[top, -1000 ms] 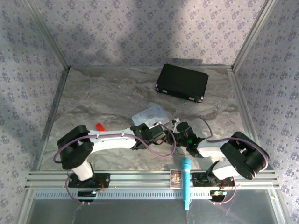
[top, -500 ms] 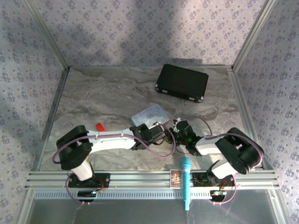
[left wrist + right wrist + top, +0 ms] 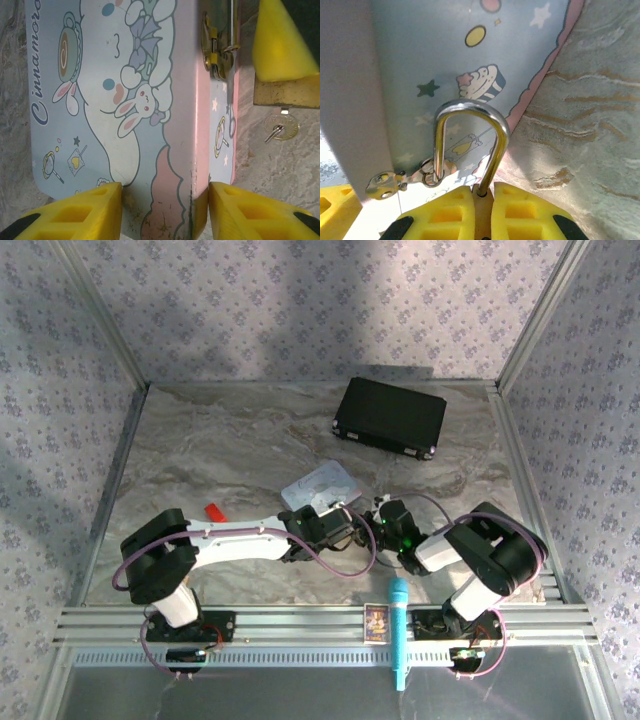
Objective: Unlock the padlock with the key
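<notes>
The padlock's brass body is pinched edge-on in my right gripper, which is shut on it. Its silver shackle arches up. One leg enters the body; the other runs through the ring of the brass hasp on the pale blue tin. In the left wrist view the padlock sits under a right finger, and the small round-headed key lies just below it, seemingly in its underside. My left gripper is part open around the tin's near corner.
A small red block lies on the marble table at the left. At the back stands a black case. A teal microphone and a small card rest on the front rail. Both grippers meet at the tin.
The right arm's elbow has swung in to the left, toward the centre. Both grippers have stayed at the tin, and the left arm has hardly moved.
</notes>
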Controlling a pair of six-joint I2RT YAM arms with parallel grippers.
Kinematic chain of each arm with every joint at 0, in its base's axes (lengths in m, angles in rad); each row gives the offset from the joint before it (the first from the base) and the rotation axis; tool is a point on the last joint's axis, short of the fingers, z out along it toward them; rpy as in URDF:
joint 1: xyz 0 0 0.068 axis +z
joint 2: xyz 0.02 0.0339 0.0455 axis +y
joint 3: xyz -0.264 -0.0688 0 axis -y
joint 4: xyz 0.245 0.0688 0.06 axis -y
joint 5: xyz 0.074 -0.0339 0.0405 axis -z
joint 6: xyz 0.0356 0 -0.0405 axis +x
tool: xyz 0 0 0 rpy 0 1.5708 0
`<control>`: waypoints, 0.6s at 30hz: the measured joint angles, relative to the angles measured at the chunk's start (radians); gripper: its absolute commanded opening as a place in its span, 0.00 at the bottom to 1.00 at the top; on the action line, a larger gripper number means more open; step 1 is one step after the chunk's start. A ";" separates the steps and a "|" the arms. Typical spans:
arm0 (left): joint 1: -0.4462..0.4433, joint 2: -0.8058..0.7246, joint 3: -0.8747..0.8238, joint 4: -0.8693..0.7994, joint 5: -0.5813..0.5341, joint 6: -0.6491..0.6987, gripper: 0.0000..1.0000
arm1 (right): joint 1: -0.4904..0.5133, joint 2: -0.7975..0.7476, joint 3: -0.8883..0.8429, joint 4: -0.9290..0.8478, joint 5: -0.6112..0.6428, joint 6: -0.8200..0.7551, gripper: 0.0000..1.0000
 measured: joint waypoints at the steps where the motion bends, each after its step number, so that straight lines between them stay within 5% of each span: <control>1: -0.001 0.000 0.000 0.001 0.000 0.000 0.46 | -0.005 0.000 -0.003 0.007 -0.003 0.000 0.00; 18: 0.014 0.005 0.005 -0.040 -0.024 -0.018 0.42 | -0.148 -0.060 0.002 -0.099 -0.091 -0.050 0.00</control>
